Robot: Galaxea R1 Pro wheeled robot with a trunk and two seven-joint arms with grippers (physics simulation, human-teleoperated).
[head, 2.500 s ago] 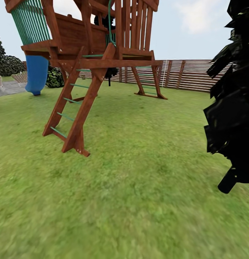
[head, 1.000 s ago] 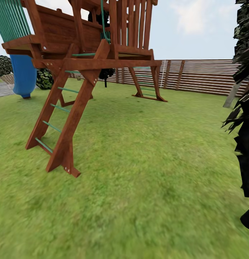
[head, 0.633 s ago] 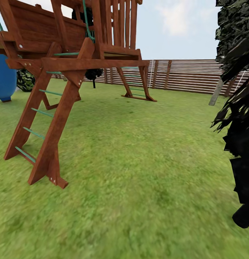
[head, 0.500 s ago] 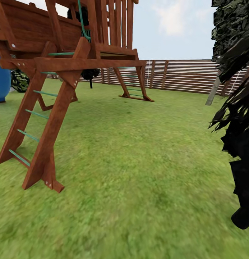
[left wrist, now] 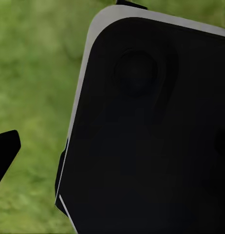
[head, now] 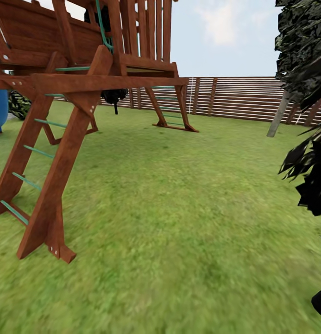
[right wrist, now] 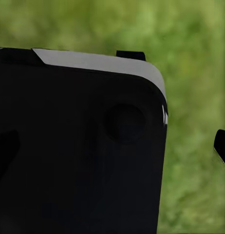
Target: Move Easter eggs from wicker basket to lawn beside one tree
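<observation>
tool: left and right jaw states cannot be told – dark housing fills wrist views | lawn (head: pixel 179 208) ahead, wooden play tower (head: pixel 77 93) left, fence (head: pixel 239 97) behind | eggs, basket unseen | eggs likely light, smooth – grip across middle

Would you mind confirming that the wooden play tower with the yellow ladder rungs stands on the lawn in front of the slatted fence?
Not quite: the rungs are green, not yellow, as the head view shows. The rest holds: the wooden play tower stands on the lawn in front of the slatted fence.
</observation>
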